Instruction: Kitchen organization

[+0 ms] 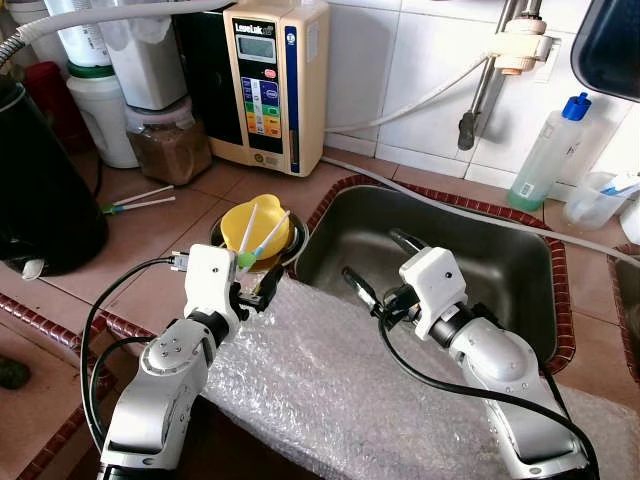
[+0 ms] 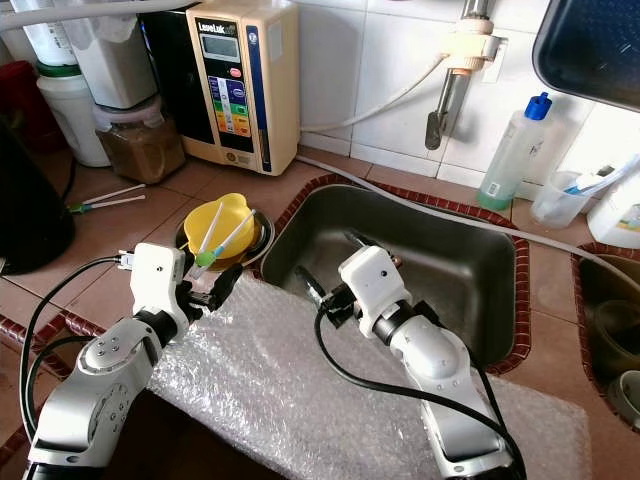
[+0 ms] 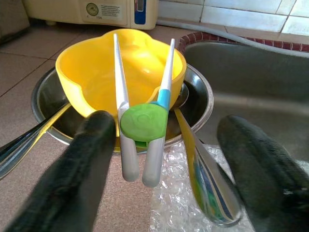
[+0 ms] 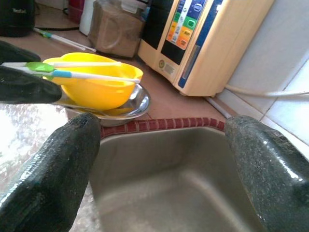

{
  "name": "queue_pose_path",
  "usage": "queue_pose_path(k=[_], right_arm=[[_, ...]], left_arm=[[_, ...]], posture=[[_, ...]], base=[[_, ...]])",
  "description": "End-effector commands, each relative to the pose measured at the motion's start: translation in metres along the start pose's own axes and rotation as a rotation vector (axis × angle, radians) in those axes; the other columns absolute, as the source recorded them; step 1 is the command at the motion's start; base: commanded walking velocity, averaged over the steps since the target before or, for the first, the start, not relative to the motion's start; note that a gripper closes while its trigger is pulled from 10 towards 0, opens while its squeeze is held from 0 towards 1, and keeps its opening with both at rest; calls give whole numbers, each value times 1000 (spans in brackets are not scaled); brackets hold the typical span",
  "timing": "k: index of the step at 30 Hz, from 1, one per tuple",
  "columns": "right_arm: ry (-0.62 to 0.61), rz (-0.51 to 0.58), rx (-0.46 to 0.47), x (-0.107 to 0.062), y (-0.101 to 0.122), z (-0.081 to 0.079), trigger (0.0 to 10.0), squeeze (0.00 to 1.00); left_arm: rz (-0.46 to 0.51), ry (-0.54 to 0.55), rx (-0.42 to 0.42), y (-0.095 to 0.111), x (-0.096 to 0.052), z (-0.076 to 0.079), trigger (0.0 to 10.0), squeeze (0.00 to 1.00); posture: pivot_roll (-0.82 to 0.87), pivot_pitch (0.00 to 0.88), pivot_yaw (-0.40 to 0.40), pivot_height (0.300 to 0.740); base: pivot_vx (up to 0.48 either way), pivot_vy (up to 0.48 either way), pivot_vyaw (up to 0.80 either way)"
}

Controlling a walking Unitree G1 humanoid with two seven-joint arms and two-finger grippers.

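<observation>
A yellow bowl (image 1: 252, 226) sits inside a shiny steel bowl (image 3: 199, 99) on the brown tile counter (image 1: 150, 255), right next to the metal sink (image 1: 500, 265). A pair of white training chopsticks (image 3: 142, 118), joined by a round green piece, lies across the yellow bowl with the joined end sticking out over its near edge. Spoons rest in the steel bowl too, and one spoon handle (image 3: 205, 176) hangs out over the bubble wrap (image 1: 330, 385) that lies along the front of the counter. The left gripper (image 1: 252, 292) is low over the bubble wrap, just in front of the bowls. Its two black fingers (image 3: 79, 174) are spread apart, one on each side of the green end of the chopsticks, and they are not touching it. The right gripper (image 1: 380, 270) hangs over the near left part of the sink. Its fingers (image 4: 50, 179) are wide apart too and hold nothing. Behind the bowls, against the white tile wall, stands a cream water machine (image 1: 268, 80) with colored buttons. A jar of brown powder (image 1: 167, 143) is beside it. A second pair of chopsticks (image 1: 138, 201) lies on the counter to the left. A faucet (image 1: 485, 85) hangs above the sink, and a bottle with a blue cap (image 1: 548, 150) stands past it on the right.
</observation>
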State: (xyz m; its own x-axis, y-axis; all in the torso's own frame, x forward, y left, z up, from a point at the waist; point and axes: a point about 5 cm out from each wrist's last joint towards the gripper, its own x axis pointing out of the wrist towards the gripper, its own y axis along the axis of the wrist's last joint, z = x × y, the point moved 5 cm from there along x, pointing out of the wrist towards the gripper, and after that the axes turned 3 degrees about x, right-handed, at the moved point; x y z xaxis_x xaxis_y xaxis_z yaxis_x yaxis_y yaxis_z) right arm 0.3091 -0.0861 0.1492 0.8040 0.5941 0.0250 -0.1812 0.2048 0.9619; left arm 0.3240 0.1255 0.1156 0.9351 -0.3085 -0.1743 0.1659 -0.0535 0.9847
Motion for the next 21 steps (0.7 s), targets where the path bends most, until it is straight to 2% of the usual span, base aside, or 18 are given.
queue_pose_path(k=[1,3,7,21], right_arm=[[-2,30,-35,0,8,1,10000,0],[-35,43,-9,0,11,6,10000,0],[-38,38,-23,0,10,9,10000,0],[-36,33,-28,2,6,8,10000,0]], left_arm=[[-10,-1,-2,1,2,-2,0,0],[-18,3,-3,0,2,-3,0,0],[-43,19,3,-4,2,-6,0,0],[-64,75,0,-7,0,-16,0,0]], posture=[[4,0,15,740],[3,0,16,740],[2,0,19,740],[6,0,18,740]], base=[[0,0,0],[0,0,0],[0,0,0],[0,0,0]])
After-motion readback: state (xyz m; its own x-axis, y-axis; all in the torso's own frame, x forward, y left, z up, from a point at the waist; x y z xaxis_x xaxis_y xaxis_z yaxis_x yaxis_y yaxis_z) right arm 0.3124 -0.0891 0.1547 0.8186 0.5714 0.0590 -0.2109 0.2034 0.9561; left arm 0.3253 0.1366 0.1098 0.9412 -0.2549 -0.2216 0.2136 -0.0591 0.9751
